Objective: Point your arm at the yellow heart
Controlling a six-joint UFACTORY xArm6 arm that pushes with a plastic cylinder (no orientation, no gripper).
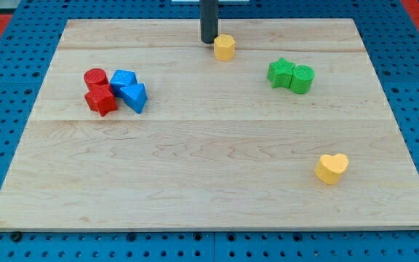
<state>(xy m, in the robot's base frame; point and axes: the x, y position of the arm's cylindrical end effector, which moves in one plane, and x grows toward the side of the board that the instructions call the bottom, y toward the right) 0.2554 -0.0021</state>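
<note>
The yellow heart (332, 168) lies on the wooden board at the view's lower right. My tip (208, 41) is at the view's top centre, far up and to the left of the heart. It stands just left of a small yellow hexagonal block (225, 46), very close to it.
A green star (279, 73) and a green cylinder (302, 78) touch at the upper right. At the left a red cylinder (95, 78), a red star (101, 100), a blue block (123, 80) and a blue triangular block (134, 97) form a cluster. The wooden board (195, 182) rests on a blue pegboard.
</note>
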